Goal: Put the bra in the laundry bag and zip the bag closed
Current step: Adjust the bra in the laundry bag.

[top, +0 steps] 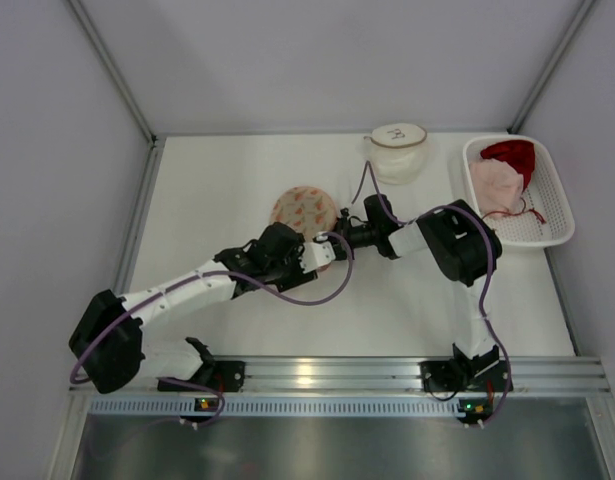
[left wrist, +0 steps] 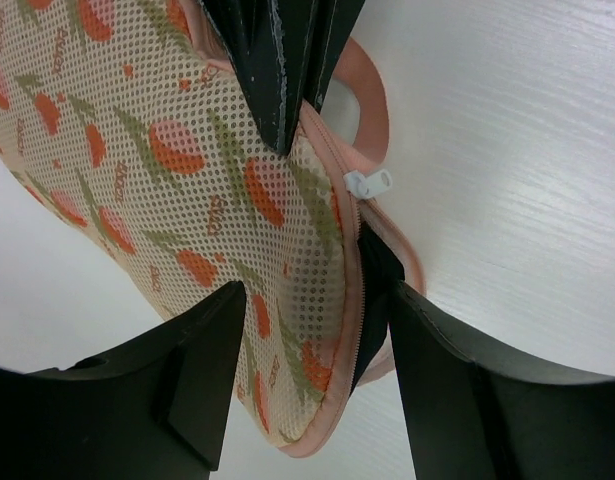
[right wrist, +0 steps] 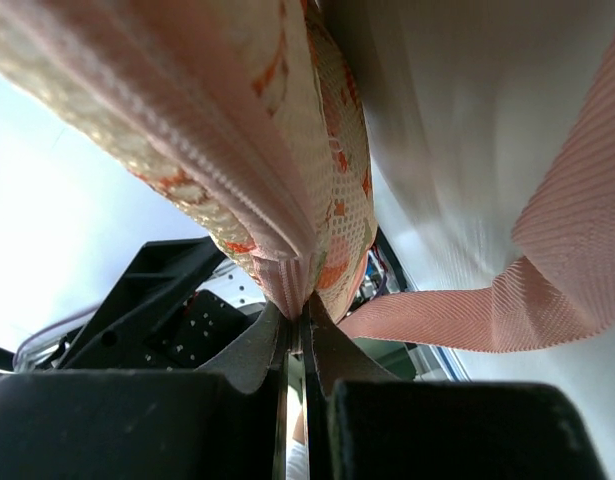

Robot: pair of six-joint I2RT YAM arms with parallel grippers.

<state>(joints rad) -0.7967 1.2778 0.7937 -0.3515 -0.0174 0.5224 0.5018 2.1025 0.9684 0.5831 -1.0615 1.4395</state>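
The round mesh laundry bag (top: 302, 210), cream with orange flowers and pink trim, lies mid-table. My right gripper (top: 339, 238) is shut on its pink zipper seam (right wrist: 287, 275), as the right wrist view (right wrist: 297, 308) shows. My left gripper (top: 324, 252) is open, its fingers (left wrist: 187, 370) straddling the bag's near edge (left wrist: 317, 400) without pinching it. A white zipper pull (left wrist: 368, 183) sits by the pink loop (left wrist: 365, 105). Something dark (left wrist: 375, 285) shows in the unzipped gap; I cannot tell what it is. The bra is not clearly visible.
A white basket (top: 557, 200) at the back right holds a red garment (top: 512, 157) and a pink one (top: 495, 185). A white mesh bag (top: 397, 152) stands at the back centre. Walls enclose the table on three sides.
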